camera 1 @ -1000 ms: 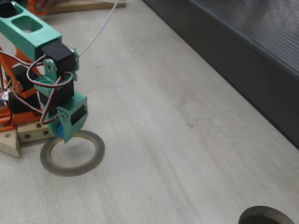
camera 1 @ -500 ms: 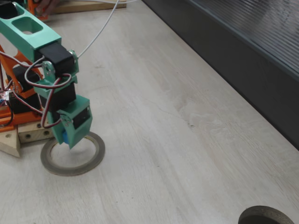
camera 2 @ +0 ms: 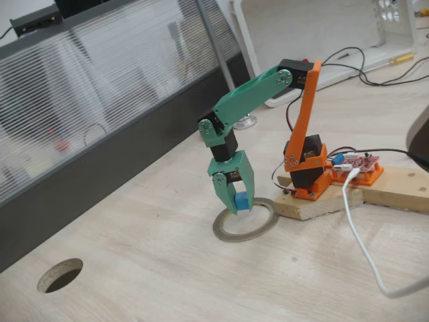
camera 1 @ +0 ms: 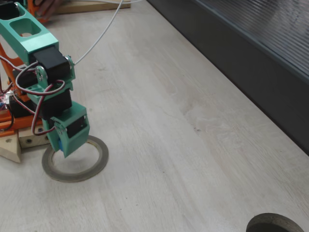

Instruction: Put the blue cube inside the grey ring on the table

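The blue cube [camera 2: 240, 201] is grasped by the fingers [camera 2: 236, 203], held low over the grey ring [camera 2: 245, 221] at the lower left of the overhead view on the counter [camera 2: 167, 268]

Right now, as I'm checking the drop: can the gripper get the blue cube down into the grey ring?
Probably yes: the gripper holds the blue cube low over the grey ring, whose opening looks bare.

Pale wood-grain table [camera 1: 193, 145] – grey ring [camera 1: 75, 164] lies flat on it, wooden base board [camera 2: 348, 194] beside ring, round hole [camera 2: 60, 275] farther off.
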